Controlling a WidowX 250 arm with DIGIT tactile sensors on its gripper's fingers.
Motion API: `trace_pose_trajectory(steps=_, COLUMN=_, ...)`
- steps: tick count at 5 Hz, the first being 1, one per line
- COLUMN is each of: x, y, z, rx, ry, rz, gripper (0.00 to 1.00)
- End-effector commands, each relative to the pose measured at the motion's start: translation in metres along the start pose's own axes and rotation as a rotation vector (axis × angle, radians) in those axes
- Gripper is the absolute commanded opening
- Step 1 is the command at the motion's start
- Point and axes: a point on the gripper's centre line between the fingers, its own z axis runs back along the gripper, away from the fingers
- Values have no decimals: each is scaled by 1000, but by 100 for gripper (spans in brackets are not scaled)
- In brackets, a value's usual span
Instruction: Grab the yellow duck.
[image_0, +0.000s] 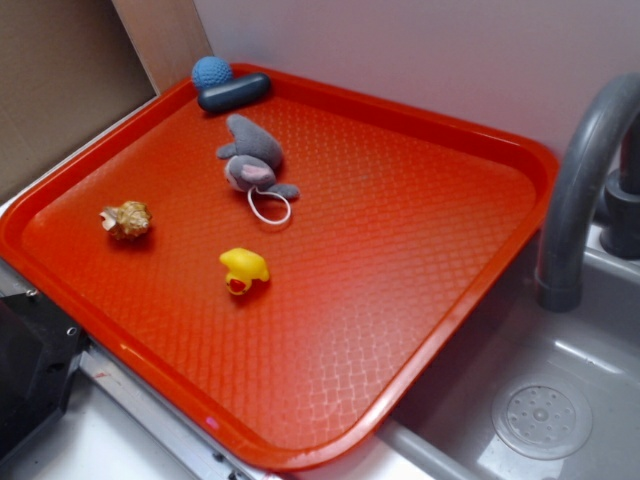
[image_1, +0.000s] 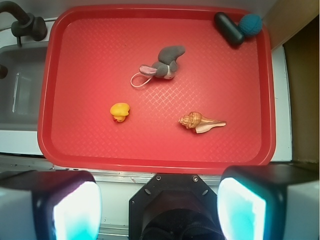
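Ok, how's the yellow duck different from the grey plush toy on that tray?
The yellow duck is bright yellow with a red-orange beak; the grey plush toy is grey with pink patches. The duck is smaller and compact; the plush is longer and trails a white loop. Both lie loose on the red tray, ungripped.

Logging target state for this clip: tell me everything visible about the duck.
The duck is a tiny, glossy bright yellow toy, apparently rubber, with a red-orange beak. It seems tipped over rather than upright, resting alone on the textured red tray, left of centre in the wrist view. Only the tray touches it; the grey plush and the shell lie apart. The gripper is open, well short of it.
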Motion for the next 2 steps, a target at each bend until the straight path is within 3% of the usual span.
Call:
trace_pose_trajectory(steps=1, x=0, y=0, z=0, rx=0, ry=0, rz=0, gripper=100)
trace_pose_trajectory(steps=2, x=17, y=7, z=-3, rx=19, ry=19, rz=-254, gripper=100)
